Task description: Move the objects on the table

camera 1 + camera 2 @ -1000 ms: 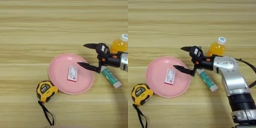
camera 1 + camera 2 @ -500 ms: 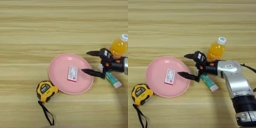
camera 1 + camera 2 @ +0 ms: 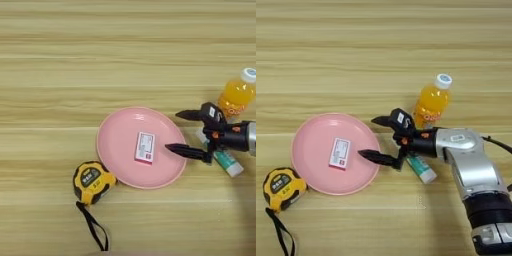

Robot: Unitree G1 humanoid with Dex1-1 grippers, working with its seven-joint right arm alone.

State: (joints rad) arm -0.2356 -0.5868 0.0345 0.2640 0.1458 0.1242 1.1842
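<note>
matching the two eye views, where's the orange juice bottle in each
Left eye view: orange juice bottle at the far right edge, above middle height.
Right eye view: right of centre, above middle height.
Shared landmark: the pink plate, down-left of the bottle in both.

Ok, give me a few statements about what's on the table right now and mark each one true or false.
1. The small red-white flat box lies on the round pink plate. True.
2. The orange juice bottle lies on its side. False: it stands upright.
3. The right gripper has its fingers shut on the white-teal tube. False: the fingers are open and hold nothing.
4. The tape measure sits on the table beside the plate's near-left rim. True.
5. The tube lies on the plate. False: it lies on the table, right of the plate.
</note>
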